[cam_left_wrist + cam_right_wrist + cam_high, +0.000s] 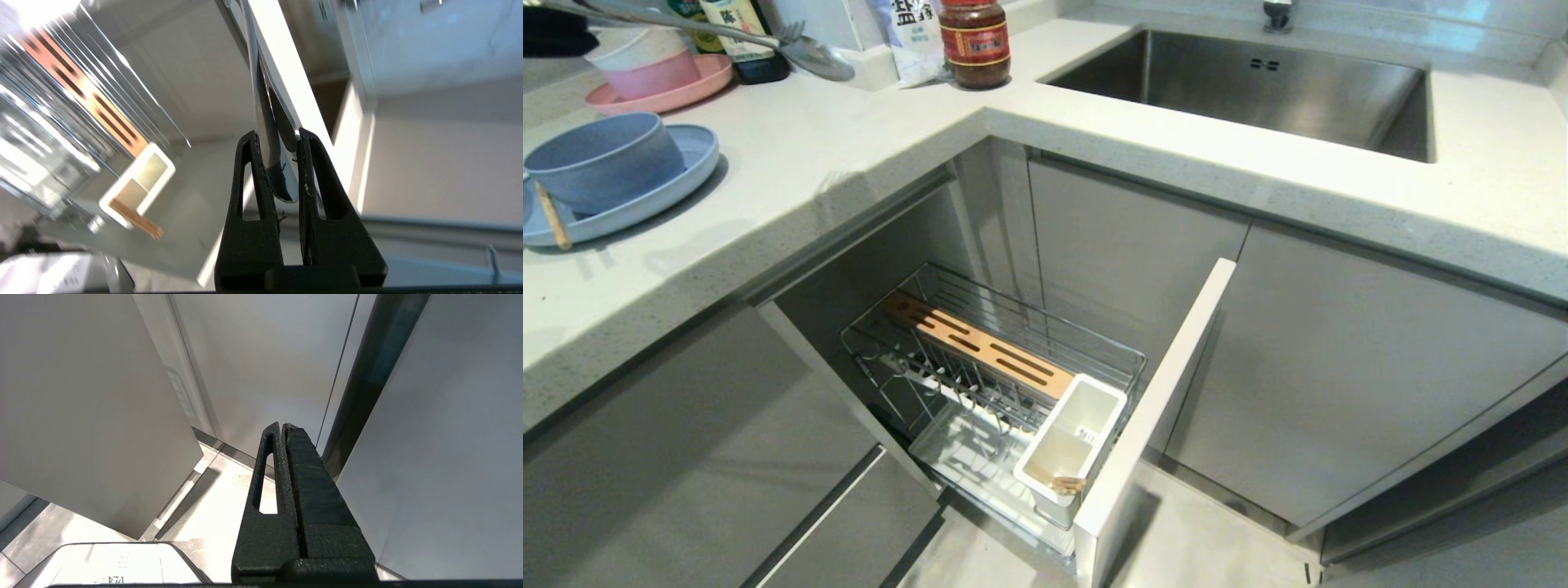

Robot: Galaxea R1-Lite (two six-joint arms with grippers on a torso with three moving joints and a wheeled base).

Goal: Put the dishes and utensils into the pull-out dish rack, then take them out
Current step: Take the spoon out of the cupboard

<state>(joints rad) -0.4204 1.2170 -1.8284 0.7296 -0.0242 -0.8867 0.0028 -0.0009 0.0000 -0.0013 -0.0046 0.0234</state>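
Observation:
My left gripper [277,136] is shut on two slim silver handles, the spoon [817,57] and the fork [791,33]. It holds them over the counter's far left corner, its black body [551,31] at the head view's edge. The blue-grey bowl [600,159] sits on the light-blue plate [690,171], and one wooden chopstick [551,216] leans on the plate's rim. The pull-out dish rack [1005,322] stands open below. Wooden chopstick ends [1066,484] lie in its white cup [1086,416]. My right gripper [282,425] is shut and empty beside grey cabinet doors.
A pink plate [698,82] with stacked pink and white bowls, bottles and a brown jar [974,41] stand at the back of the counter. The steel sink [1258,90] is at the right. The rack's pale front panel [1152,416] juts out over the floor.

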